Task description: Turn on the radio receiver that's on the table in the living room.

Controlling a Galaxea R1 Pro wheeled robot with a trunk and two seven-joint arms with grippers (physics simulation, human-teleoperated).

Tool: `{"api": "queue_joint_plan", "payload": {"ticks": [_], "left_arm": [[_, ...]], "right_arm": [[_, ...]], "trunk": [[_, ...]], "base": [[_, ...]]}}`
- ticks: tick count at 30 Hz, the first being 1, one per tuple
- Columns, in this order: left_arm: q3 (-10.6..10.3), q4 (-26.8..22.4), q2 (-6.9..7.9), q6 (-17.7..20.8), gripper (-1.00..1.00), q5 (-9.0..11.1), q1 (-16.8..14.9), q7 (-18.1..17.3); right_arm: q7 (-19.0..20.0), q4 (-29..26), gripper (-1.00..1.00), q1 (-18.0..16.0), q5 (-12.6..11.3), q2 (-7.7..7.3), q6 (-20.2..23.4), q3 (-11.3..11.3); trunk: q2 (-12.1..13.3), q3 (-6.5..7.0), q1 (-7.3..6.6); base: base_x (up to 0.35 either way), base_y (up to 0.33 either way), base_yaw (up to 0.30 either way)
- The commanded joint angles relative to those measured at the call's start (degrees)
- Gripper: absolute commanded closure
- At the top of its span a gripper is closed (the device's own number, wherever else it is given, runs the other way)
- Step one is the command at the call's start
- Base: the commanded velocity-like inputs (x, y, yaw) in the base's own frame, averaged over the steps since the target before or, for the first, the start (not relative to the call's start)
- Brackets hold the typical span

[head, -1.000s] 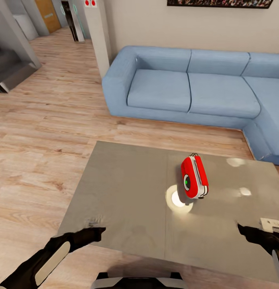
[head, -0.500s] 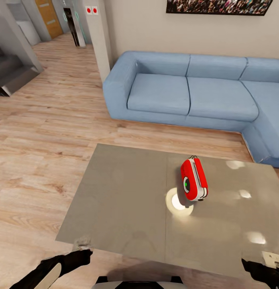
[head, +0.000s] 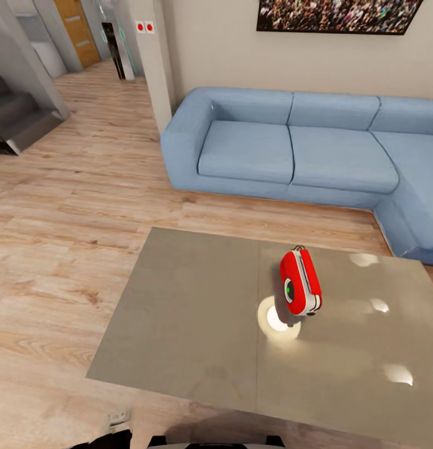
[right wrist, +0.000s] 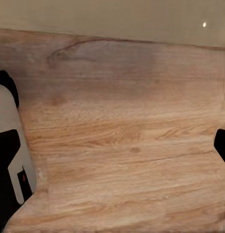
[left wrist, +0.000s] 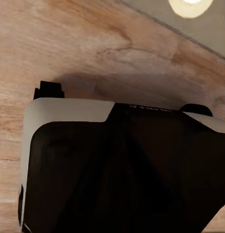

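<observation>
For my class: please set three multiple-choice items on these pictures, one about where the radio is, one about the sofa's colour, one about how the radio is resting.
1. Where does the radio receiver stand?
A. on the table
B. on the sofa
C. on the floor

2. What colour is the sofa?
A. red
B. light blue
C. brown

3. How is the radio placed?
A. lying flat on its face
B. held in a gripper
C. upright on its edge, handle on top

Answers: 1 A, it stands on the glossy grey top. 2 B, every cushion is light blue. 3 C, the dial faces sideways and nothing touches the radio.
</observation>
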Motion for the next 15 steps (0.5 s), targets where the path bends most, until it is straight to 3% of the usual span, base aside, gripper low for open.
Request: {"api": "queue_joint_plan", "payload": {"ticks": [1,7,10,15], "left_arm": [[0.01,2.55,-1.02,-0.7,1.0,-0.58,-0.01,-0.17],[0.0,11.48,-4.81,-4.25,1.0,-5.18,-0.01,-0.27],[0.01,17.1,-6.59,-6.59,1.0,-6.07,0.04,-0.07],[0.06,18.48,-6.89,-7.02,1.0,-6.12,1.92,0.4]], "right_arm": [[-0.01,2.9,-1.0,0.0,0.1,-0.09,-1.63,0.11],[-0.09,12.88,-1.0,0.0,2.06,-0.13,-8.35,0.31],[-0.2,20.37,-1.0,0.0,2.81,-0.11,-13.0,0.37],[-0.46,26.25,-1.0,0.0,2.96,-0.08,-14.75,0.41]], "trunk": [[0.0,0.1,0.0],[0.0,0.64,0.0],[0.0,0.92,0.0],[0.0,1.37,0.0]], "base": [[0.0,0.0,0.0],[0.0,0.0,0.0],[0.0,0.0,0.0],[0.0,0.0,0.0]]}}
